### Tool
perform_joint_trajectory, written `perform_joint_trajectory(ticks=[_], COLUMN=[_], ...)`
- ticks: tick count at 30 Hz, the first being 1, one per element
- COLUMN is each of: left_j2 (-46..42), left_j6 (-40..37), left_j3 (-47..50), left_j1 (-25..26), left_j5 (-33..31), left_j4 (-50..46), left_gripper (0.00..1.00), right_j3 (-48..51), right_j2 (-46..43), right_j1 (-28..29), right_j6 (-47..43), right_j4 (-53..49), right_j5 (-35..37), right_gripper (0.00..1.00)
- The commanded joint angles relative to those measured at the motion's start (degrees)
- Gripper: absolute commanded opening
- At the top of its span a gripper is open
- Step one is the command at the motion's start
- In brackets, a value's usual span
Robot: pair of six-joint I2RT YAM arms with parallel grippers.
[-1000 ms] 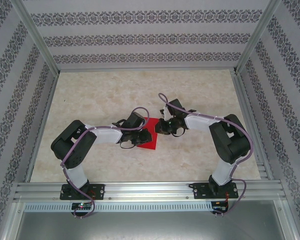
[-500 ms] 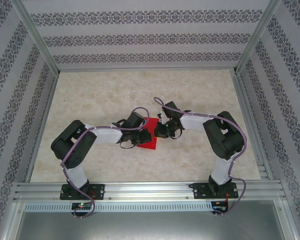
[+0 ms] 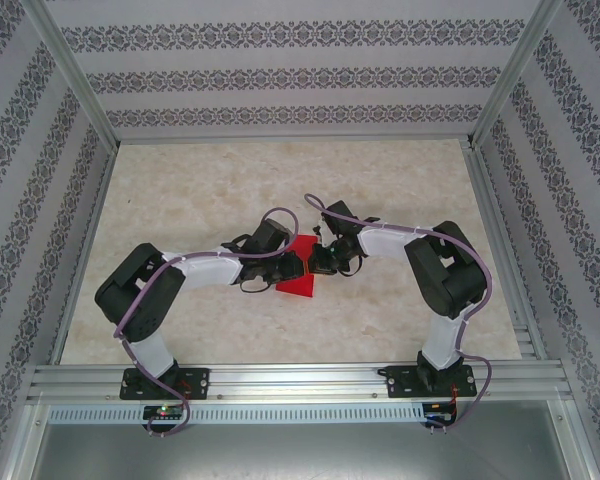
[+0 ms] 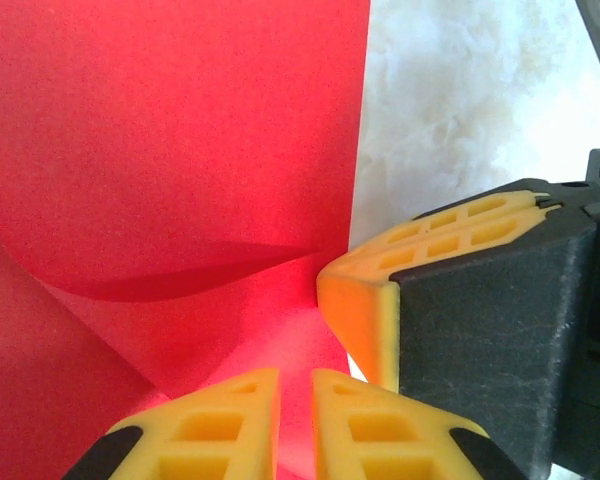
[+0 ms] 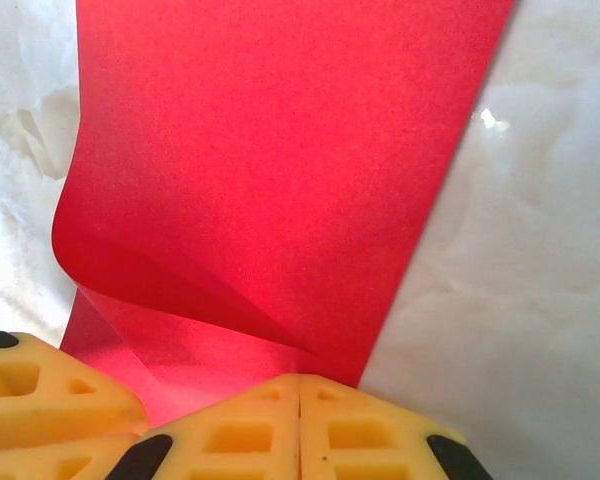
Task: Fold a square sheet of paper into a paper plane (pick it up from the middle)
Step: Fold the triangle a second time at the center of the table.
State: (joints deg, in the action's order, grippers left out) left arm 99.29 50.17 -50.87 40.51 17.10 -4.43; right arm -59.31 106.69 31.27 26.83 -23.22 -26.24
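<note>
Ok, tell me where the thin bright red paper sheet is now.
Top view: the bright red paper sheet lies near the middle of the beige marbled table, directly under the meeting tips of the left gripper and the right gripper.

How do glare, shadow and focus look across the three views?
Top view: soft, even light, hardly any shadows, paper small but sharp-edged. Left wrist view: table washed out to near white, dark shadow under the paper's curled flap. Right wrist view: one small glint on the table, no blur.
</note>
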Motion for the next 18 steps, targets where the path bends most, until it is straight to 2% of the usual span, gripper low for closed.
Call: perform_joint_trajectory(ticks=[1,11,18], left_j2=[1.4,4.1,0.8], left_j6=[-1.1,-0.6,-1.5], left_j3=[-1.4,-2.7,-2.7], left_j1=[-0.4,-0.5,-1.8], left_j5=[-2.5,-6.3,-4.3], left_j4=[-2.4,-8.7,-4.6], left_gripper=[0.16,0.16,0.16], right_j3=[0.2,0.3,0.6], right_j2=[3.1,3.9,4.3], right_j1=[0.3,0.7,1.0], right_j6=[-1.5,-2.2,-2.3], right_j4=[-2.5,-3.8,-3.8], right_j5=[6.8,8.7,8.9], right_gripper=[0.07,0.07,0.07])
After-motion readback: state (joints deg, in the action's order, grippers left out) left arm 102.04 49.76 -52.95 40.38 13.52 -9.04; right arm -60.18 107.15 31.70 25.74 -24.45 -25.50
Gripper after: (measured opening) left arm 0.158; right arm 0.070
